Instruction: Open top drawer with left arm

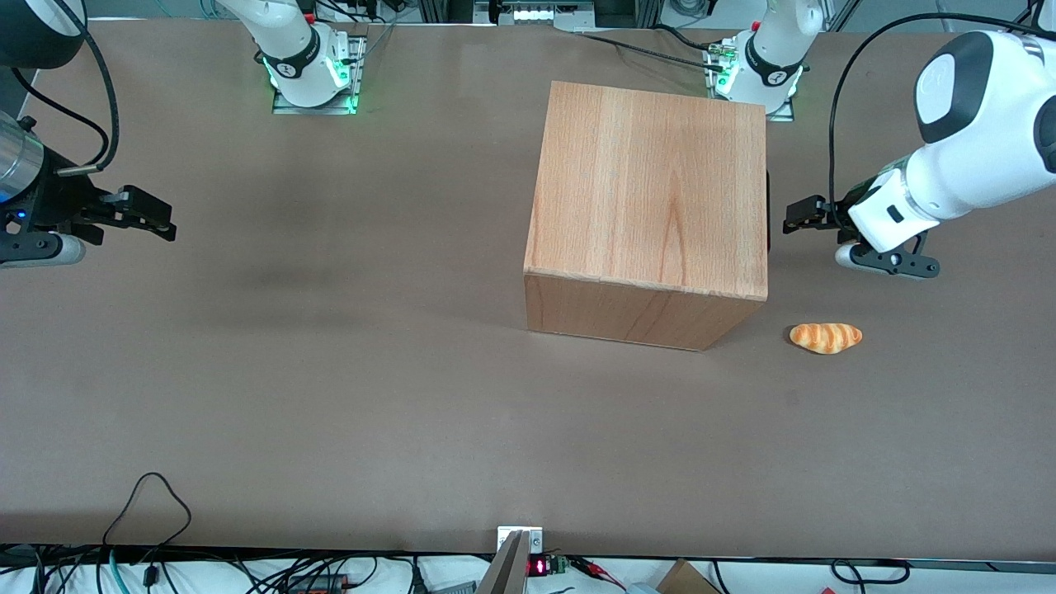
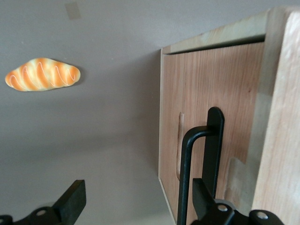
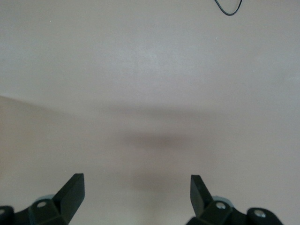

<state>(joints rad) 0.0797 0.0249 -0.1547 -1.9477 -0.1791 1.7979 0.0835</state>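
Observation:
The wooden cabinet (image 1: 648, 206) stands on the table with its drawer face turned toward the working arm's end. The top drawer front (image 2: 211, 93) is flush with the cabinet, closed. Its slim black bar handle (image 2: 186, 173) shows as a thin dark strip at the cabinet's edge in the front view (image 1: 768, 210). The left arm (image 1: 949, 173) holds its gripper (image 1: 792, 216) level, just in front of the drawer face. In the left wrist view the gripper (image 2: 138, 201) is open. The handle bar lies between the fingers, close to one finger (image 2: 202, 199). Nothing is gripped.
An orange bread roll (image 1: 826, 337) lies on the brown table (image 1: 330, 371), nearer the front camera than the gripper and beside the cabinet's corner; it also shows in the left wrist view (image 2: 42, 74). Cables run along the table's edge nearest the front camera.

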